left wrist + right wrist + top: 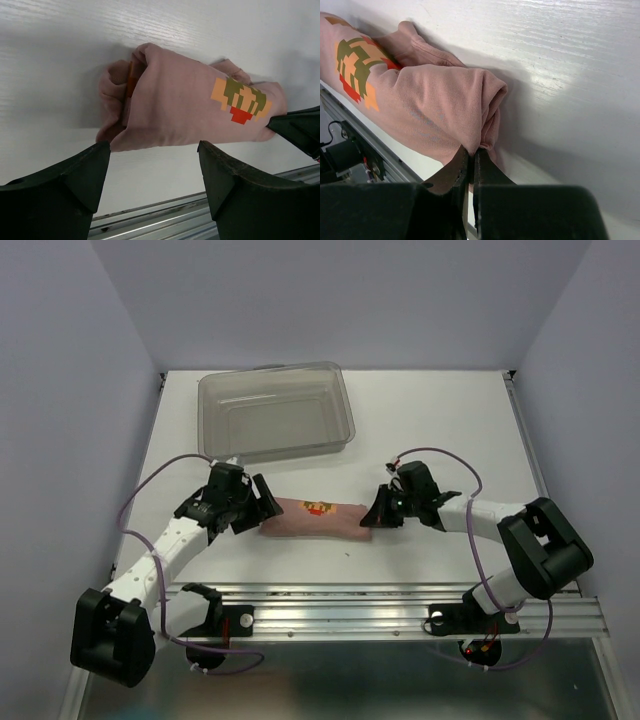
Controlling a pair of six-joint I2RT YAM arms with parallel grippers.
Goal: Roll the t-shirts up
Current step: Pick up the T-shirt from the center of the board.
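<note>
Outside the clear grey plastic bin [345, 410], the dusty-pink t-shirt [315, 518] lies on the white table [450, 420], just in front of the bin's near wall and apart from it. Nothing of the shirt reaches into the bin, which sits toward the far left of the tabletop.

The shirt is rolled into a short, thick log that runs left to right. Its blocky orange, olive and red print [318, 507] faces up on the top of the roll. The left wrist view shows the roll's left end as a loose spiral of folded layers.

The left gripper [260, 504] sits at that left end with its jaws spread wide, holding nothing; the two dark fingers [75, 175] frame the roll without touching it.

The right gripper [375, 512] is at the roll's right end. Its jaws are pressed together, and the tips touch the lowest fold of cloth there. Whether a bit of fabric is nipped between them cannot be told.

An aluminium rail [400, 605] runs along the table's near edge, close to the roll.
</note>
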